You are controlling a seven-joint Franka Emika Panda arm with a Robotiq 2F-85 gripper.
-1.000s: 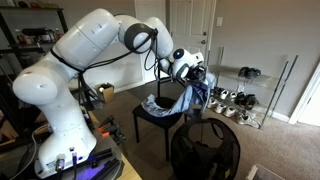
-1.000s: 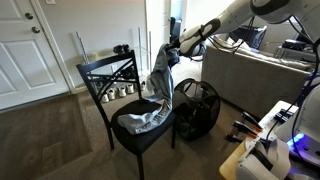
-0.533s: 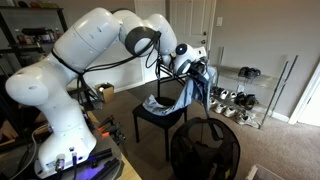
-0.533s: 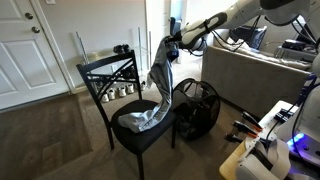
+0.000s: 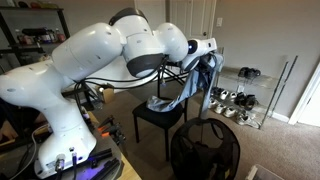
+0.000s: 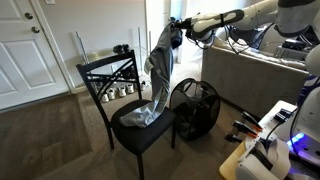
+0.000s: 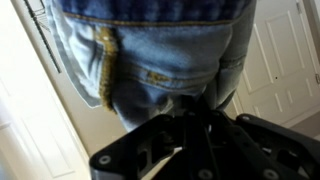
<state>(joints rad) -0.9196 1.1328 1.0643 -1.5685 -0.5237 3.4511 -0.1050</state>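
My gripper (image 6: 174,32) is shut on the waistband end of a pair of blue jeans (image 6: 157,72). The jeans hang down from it, and their lower part still lies on the seat of a black chair (image 6: 101,73). In an exterior view the gripper (image 5: 208,58) holds the denim (image 5: 190,92) high above the chair (image 5: 160,119). The wrist view is filled by the jeans (image 7: 150,50), seams and yellow stitching showing, with the dark gripper (image 7: 190,108) pinched on the cloth.
A black mesh hamper (image 6: 193,110) (image 5: 205,150) stands next to the chair. A shoe rack (image 5: 240,100) lines the wall. There is a grey sofa (image 6: 250,75), white doors (image 6: 20,45), and a desk corner with gear (image 6: 265,140).
The arm has lifted the jeans higher and swung round, so more cloth has come off the chair seat. The gripper stays shut on the jeans.
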